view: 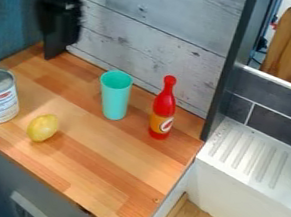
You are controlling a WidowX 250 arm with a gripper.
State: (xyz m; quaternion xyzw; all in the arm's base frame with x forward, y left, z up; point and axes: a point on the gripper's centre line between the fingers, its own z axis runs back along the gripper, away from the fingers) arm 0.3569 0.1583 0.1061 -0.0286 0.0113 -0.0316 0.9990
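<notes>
The gripper (58,33) hangs at the upper left, over the back left part of the wooden counter, with nothing seen held in it. A teal cup (115,99) stands upright near the middle, to the right of the gripper and nearest to it. Right of the cup stands a red bottle (163,110) with a narrow neck and an orange label. A yellow lemon (42,128) lies toward the front left. At the left edge, an upright can (0,99) with a white and green label stands beside the lemon.
The wooden counter (92,174) ends at a dark upright panel (229,66) on the right. Beyond it lies a white sink unit (246,159) with a ridged drainboard. A whitewashed plank wall (159,26) stands behind, and a blue wall (9,12) at the left.
</notes>
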